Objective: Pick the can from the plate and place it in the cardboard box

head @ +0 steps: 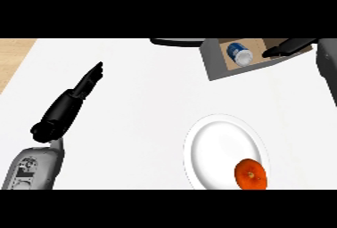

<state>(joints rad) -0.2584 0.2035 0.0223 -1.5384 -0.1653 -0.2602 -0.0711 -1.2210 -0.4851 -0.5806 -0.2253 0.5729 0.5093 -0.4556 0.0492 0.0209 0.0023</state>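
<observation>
The blue can (238,53) with a white end lies inside the cardboard box (216,62) at the top right of the head view. My right hand (289,46) hovers over the box's right side with its fingers straight, apart from the can. The white plate (220,142) sits at the lower right and holds only an orange fruit (251,174). My left hand (72,100) rests on the left of the counter, fingers stretched out and pointing up-right, holding nothing.
A dark curved object (176,42) shows at the top edge just left of the box. Wooden floor (14,55) borders the white counter (145,89) at the top left.
</observation>
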